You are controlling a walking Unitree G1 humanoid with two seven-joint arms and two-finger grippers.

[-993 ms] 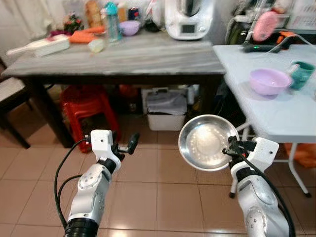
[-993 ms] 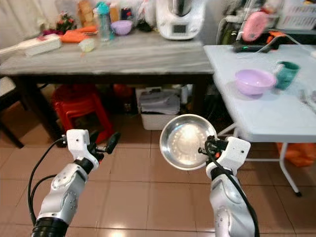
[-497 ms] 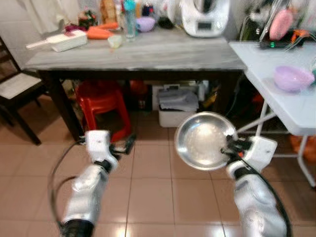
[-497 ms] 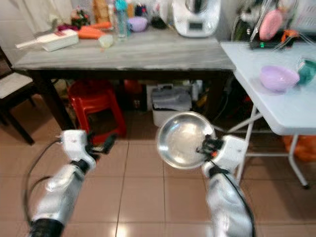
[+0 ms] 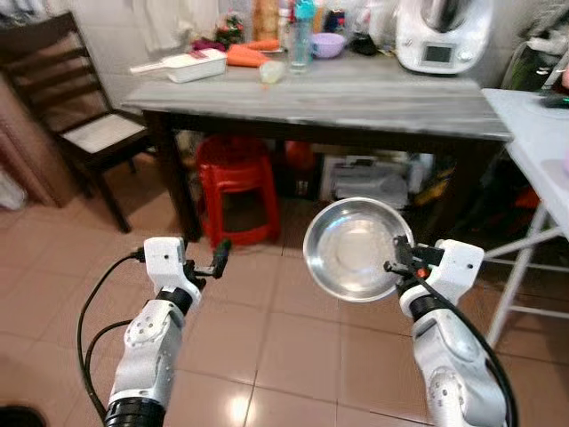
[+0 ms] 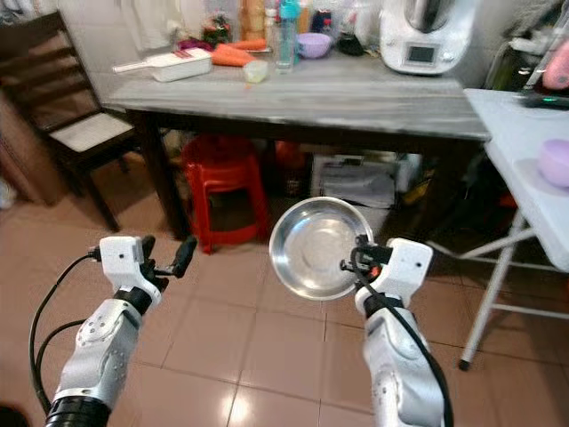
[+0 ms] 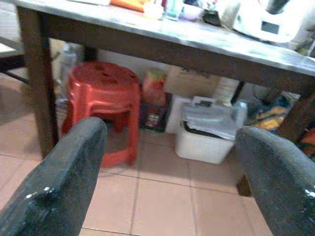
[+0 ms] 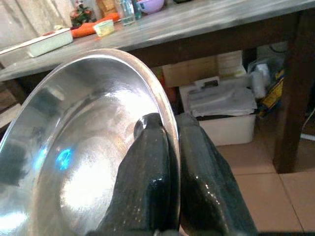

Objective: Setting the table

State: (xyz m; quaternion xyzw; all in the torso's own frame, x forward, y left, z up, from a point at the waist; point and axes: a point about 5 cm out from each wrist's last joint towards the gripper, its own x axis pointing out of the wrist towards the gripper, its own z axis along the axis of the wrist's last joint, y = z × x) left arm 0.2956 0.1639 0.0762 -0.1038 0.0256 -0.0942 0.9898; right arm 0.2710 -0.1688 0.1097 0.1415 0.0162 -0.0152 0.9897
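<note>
Your right gripper [image 5: 397, 266] pinches the rim of the steel bowl [image 5: 353, 248], one finger inside and one outside, bowl tilted up on edge with its hollow facing you. It hangs in the air over the tiled floor [image 5: 284, 338], in front of the grey table [image 5: 356, 93] and well apart from its top. In the right wrist view you see the two black fingers [image 8: 152, 162] pressed on the bowl's edge.

Your left gripper [image 5: 218, 260] is held out at about table height over the floor, fingers spread wide, nothing between them; the left wrist view shows both pads [image 7: 64, 172] far apart.

Under the grey table: red stool [image 5: 233, 182], white bin [image 5: 373, 187]. On top: white appliance [image 5: 442, 36], purple bowl [image 5: 330, 44], bottle [image 5: 301, 36], white tray [image 5: 187, 64]. Wooden chair [image 5: 71, 116] stands at your left, white folding table [image 5: 542, 133] at your right.
</note>
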